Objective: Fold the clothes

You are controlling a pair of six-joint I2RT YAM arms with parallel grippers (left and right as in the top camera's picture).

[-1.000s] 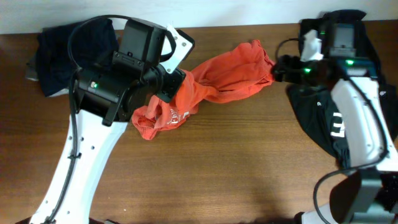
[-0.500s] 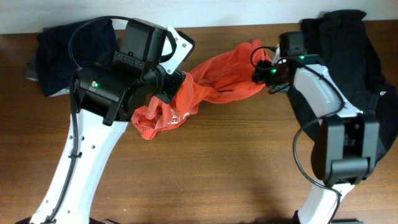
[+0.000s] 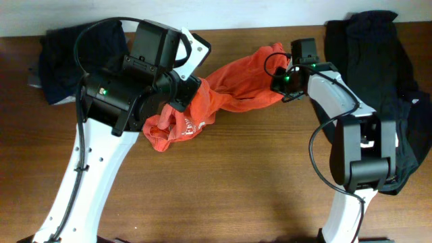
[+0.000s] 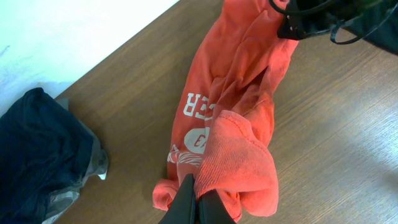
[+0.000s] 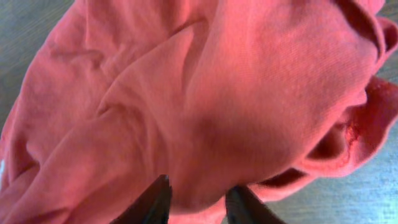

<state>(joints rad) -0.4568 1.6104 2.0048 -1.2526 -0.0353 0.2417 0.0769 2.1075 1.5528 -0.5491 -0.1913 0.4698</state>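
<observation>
T-shirt [image 3: 233, 86] crumpled, lettering [image 4: 198, 107] half hidden; left end effector [image 4: 196, 190] tight on a fold; right end effector [image 5: 198, 188] astride another, grip unclear

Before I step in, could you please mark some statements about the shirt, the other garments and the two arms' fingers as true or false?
1. The red-orange T-shirt lies flat and neatly folded. False: it is bunched up and stretched between the two arms.
2. The left fingers are closed on a fold of the T-shirt. True.
3. A dark navy pile lies on the left arm's side of the table. True.
4. The black garment lies on top of the T-shirt. False: it lies apart from it, on the right arm's side.
5. The right fingers have T-shirt cloth between them. True, though a firm grip cannot be confirmed.
</observation>
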